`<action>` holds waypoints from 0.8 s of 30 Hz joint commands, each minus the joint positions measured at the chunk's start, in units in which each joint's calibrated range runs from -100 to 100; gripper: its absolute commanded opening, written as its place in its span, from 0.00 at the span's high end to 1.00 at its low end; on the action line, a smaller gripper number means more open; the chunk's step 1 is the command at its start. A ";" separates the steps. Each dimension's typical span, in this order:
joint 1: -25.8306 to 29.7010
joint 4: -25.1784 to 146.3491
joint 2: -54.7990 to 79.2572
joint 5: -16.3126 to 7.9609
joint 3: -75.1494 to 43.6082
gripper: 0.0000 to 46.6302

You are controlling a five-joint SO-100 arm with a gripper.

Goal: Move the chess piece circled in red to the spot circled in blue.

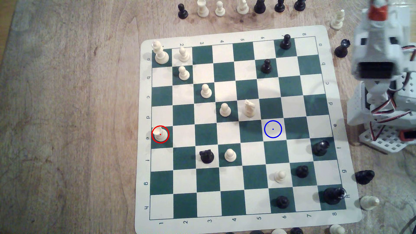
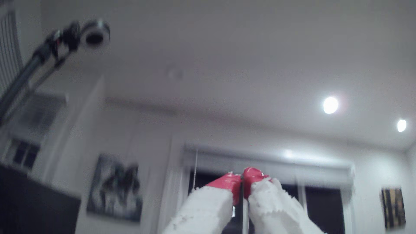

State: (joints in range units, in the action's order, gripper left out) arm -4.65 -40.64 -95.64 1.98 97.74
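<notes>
The chess piece circled in red [image 1: 160,134] is a stout cream piece standing on a dark green square at the board's edge on the exterior view's left. The spot circled in blue [image 1: 273,129] is a bare cream square several columns toward the exterior view's right, in the same row. The white arm is folded up off the board at the exterior view's right, with my red-tipped gripper [image 1: 378,9] raised near the top corner, far from both. In the wrist view my gripper [image 2: 242,176] points up at a ceiling, its red fingertips [image 2: 226,181] pressed together with nothing between them.
A cream pawn and a cream knight [image 1: 249,108] stand just above the row between the piece and the spot. A black piece [image 1: 206,156] and a cream pawn [image 1: 230,155] stand just below it. Captured pieces [image 1: 202,9] line the table beyond the board's far edge.
</notes>
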 commanded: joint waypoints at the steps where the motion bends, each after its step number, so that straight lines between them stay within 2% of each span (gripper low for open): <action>1: -1.26 25.32 -0.03 -0.24 -6.44 1.00; 6: -1.89 37.69 6.08 -0.29 -13.97 1.00; 11: 2.26 43.59 28.07 -0.34 -30.83 1.00; 15: 3.12 54.23 35.37 -0.49 -39.99 1.00; 17: 2.65 58.25 38.77 0.59 -42.71 1.00; 18: 2.26 62.01 44.62 2.69 -46.97 1.00; 21: 3.28 62.26 52.77 0.78 -51.41 1.00; 22: 3.90 64.39 58.29 -1.51 -56.76 1.00; 24: 4.45 67.09 63.64 -3.42 -62.93 0.99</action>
State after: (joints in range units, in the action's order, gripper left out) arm -1.47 22.15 -43.70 2.56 52.01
